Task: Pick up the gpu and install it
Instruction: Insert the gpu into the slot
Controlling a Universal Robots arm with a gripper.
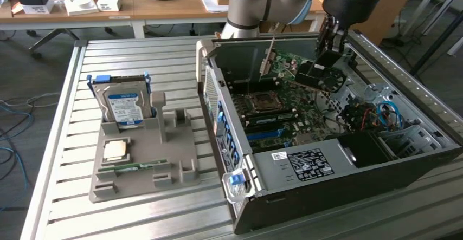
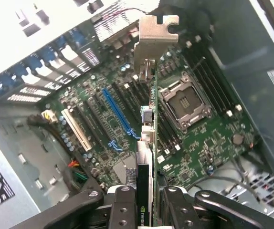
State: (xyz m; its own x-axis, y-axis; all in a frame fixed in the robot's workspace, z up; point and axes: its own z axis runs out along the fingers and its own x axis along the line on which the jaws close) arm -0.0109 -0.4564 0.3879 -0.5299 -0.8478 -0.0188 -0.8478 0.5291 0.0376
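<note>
- Inside the open computer case [image 1: 347, 196], at two o'clock in the exterior view, the gripper [image 2: 145, 205] clamps the gpu [image 1: 318, 76] between its fingers.
- Card hangs edge-on above the motherboard [image 1: 278, 107], unseated.
- Its metal bracket [image 2: 156, 33] pokes past the case rim.

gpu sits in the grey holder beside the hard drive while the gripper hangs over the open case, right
No. The gpu is not in the holder: the gripper grips it over the open case, as the exterior view shows. The rest is right.
</note>
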